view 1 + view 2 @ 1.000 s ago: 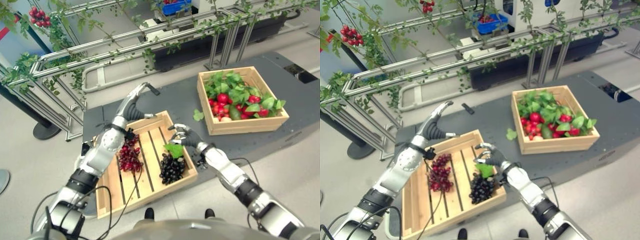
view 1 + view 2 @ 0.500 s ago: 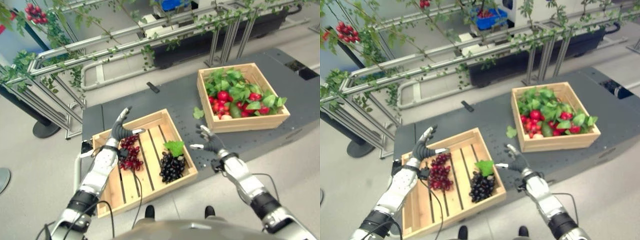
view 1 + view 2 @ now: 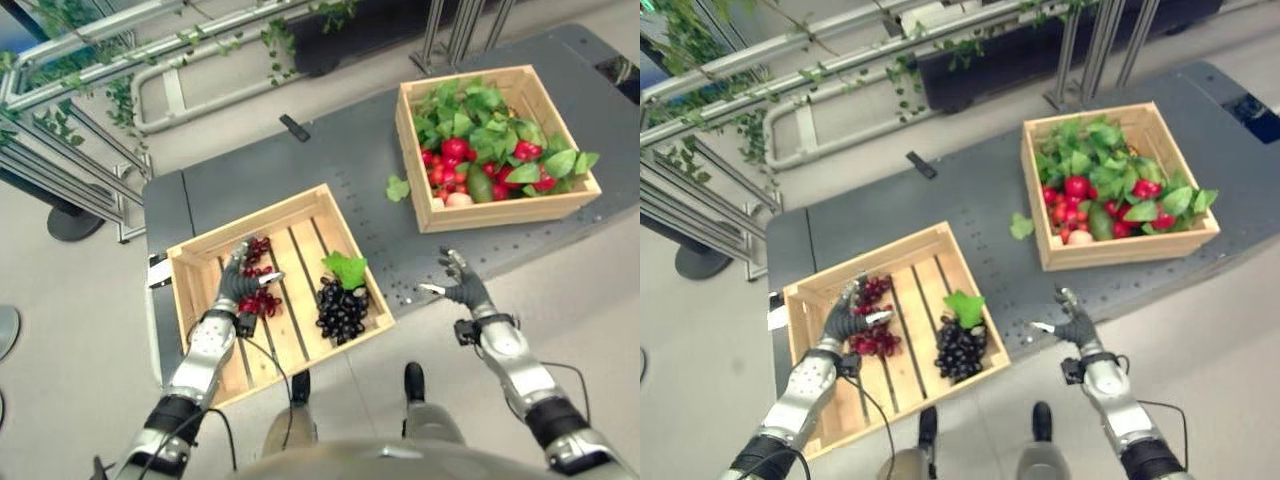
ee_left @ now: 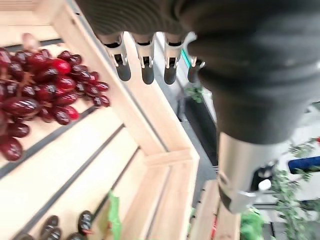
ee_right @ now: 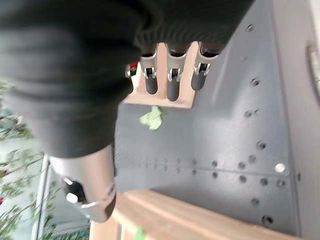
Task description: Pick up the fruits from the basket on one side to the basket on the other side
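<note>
The left hand, fingers spread, hovers over the red grapes, probably to grasp them; the right hand is spread empty at 4 o'clock.

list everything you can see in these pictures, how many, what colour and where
Platform: one, dark grey, under both crates.
Slatted crate: one, pale wood, on the platform's left part.
Red grapes: one bunch, dark red, in the slatted crate's left half.
Black grapes: one bunch, near-black with a green leaf on top, in the slatted crate's right half.
Full crate: one, pale wood, on the platform's right part, holding red fruit and green leaves.
Loose leaf: one, green, on the platform just left of the full crate.
Small black object: one, on the platform's far side.
Metal rails: several, silver, with green vines, beyond the platform.
Left hand: open, over the red grapes.
Right hand: open, at the platform's near edge.
</note>
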